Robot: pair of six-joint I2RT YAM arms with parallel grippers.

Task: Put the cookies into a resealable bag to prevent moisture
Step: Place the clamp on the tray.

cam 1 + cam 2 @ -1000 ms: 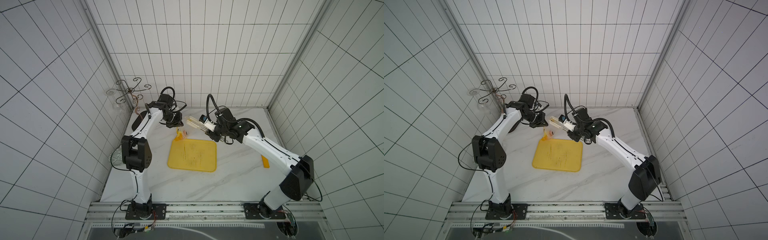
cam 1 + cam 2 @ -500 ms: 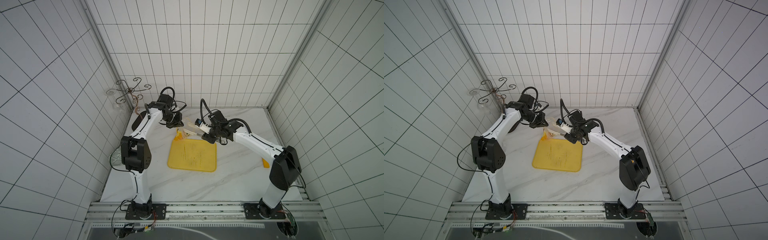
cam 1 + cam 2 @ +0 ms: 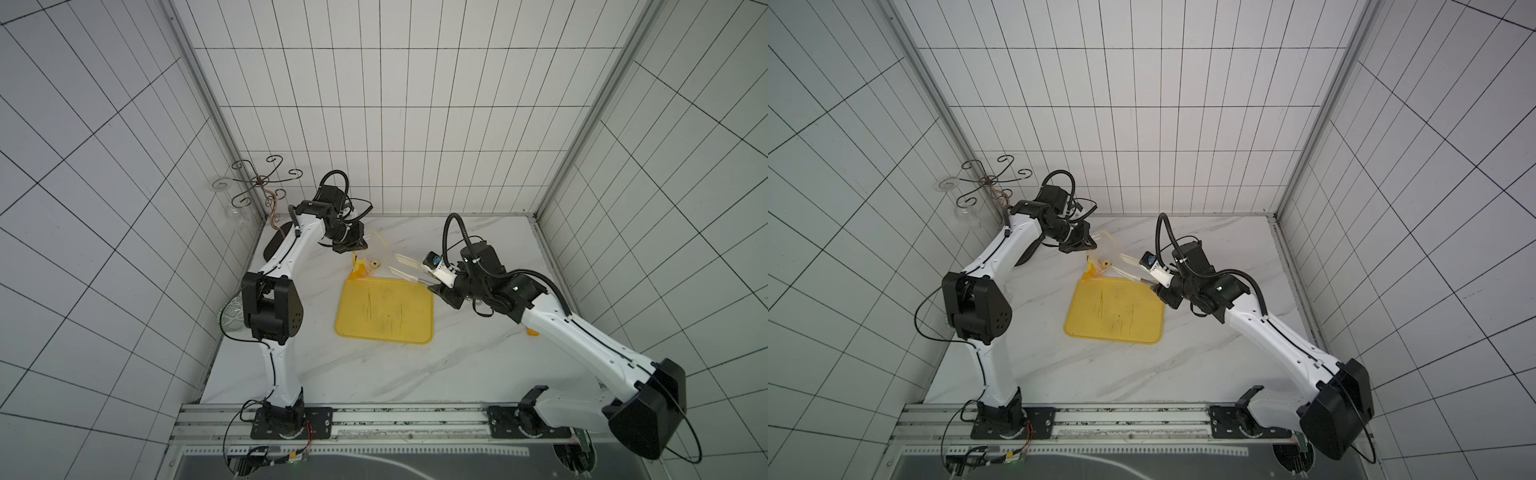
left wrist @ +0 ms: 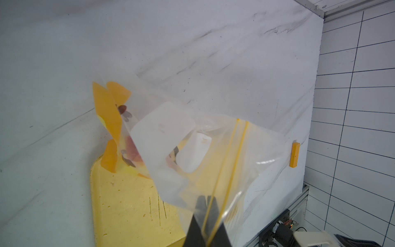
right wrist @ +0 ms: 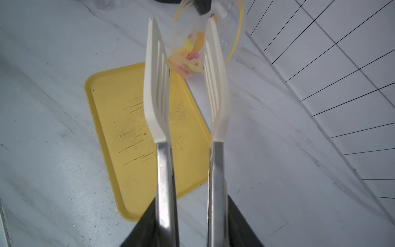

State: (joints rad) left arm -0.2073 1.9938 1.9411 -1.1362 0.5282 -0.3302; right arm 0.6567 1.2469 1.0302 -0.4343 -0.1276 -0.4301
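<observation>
The resealable bag (image 3: 376, 249) (image 3: 1106, 251) (image 4: 213, 154) (image 5: 198, 42) hangs clear and crinkly over the far end of the yellow tray (image 3: 384, 332) (image 5: 119, 107). My left gripper (image 3: 353, 248) (image 3: 1081, 247) (image 4: 207, 205) is shut on its yellow zip edge. The cookies (image 3: 371, 266) (image 3: 1104, 264) (image 4: 132, 154) (image 5: 190, 61), pink and yellow pieces, lie in the bag's bottom. My right gripper (image 3: 434, 282) (image 3: 1152, 282) (image 5: 191, 213), part open, holds steel tongs (image 3: 405, 268) (image 5: 158, 85) with white tips. The tips stand apart and empty, just short of the bag.
A wire stand (image 3: 259, 187) with a hanging glass fills the back left corner. A patterned bowl (image 3: 232, 318) sits behind the left arm. A small orange block (image 3: 532, 331) (image 4: 294, 154) lies near the right edge. Tiled walls enclose three sides.
The right arm carried the tongs in to the bag's mouth, then drew them back to the right. The left gripper has kept hold of the bag in place.
</observation>
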